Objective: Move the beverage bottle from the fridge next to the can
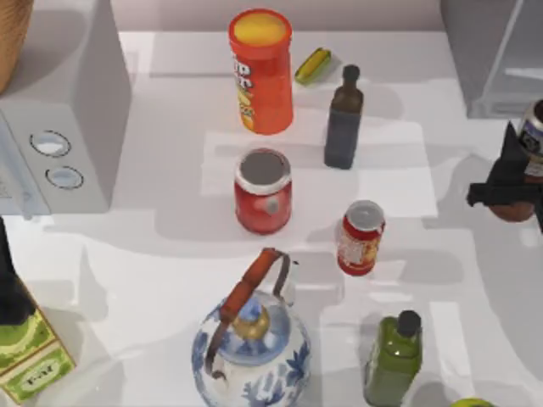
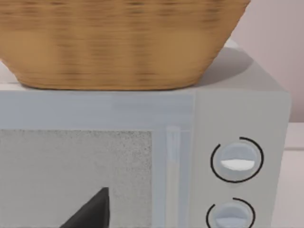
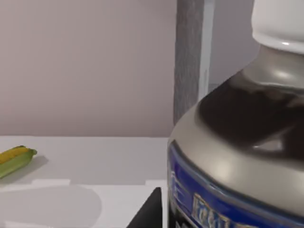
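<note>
- The beverage bottle (image 1: 533,136), white-capped with a blue-grey label over reddish-brown liquid, is sitting at the right edge of the top view, below the grey fridge (image 1: 492,51).
- The right pincer (image 1: 509,188) is clamping on it.
- The can (image 1: 361,237) is standing right of centre on the white worktop (image 1: 170,254).
- A pale pinkish wall (image 3: 85,61) is showing behind.
- The left pincer (image 2: 90,211) is facing the white box (image 2: 237,114); I cannot tell its state.

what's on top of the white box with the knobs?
A woven basket sits on the white box, covering most of its top. The basket's inside is hidden. Left gripper is parked facing its door.
</note>
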Robot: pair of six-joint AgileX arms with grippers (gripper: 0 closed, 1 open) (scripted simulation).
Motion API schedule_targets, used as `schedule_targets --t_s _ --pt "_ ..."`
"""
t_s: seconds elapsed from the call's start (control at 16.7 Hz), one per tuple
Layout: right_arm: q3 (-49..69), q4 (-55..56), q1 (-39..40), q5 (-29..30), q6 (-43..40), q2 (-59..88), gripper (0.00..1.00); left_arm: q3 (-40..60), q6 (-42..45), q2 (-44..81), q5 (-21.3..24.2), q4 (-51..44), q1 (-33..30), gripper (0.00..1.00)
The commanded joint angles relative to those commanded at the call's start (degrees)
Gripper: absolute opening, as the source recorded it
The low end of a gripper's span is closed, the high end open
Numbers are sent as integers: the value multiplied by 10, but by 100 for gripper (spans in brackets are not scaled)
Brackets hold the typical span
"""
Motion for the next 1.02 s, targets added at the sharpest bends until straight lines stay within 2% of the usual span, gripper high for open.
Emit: schedule_targets --t_s 0.12,0.24,0.9,1.02 --pt "-38 39 55 55 -2 -1 0 0 0 0 0 0 0 100" --pt "-63 62 85 85 -3 -4 0 0 0 0 0 0 0 100" --pt "-69 67 92 92 -3 -6 0 0 0 0 0 0 0 100" --pt "-69 67 92 92 -3 -6 15 0 0 0 0 0 0 100"
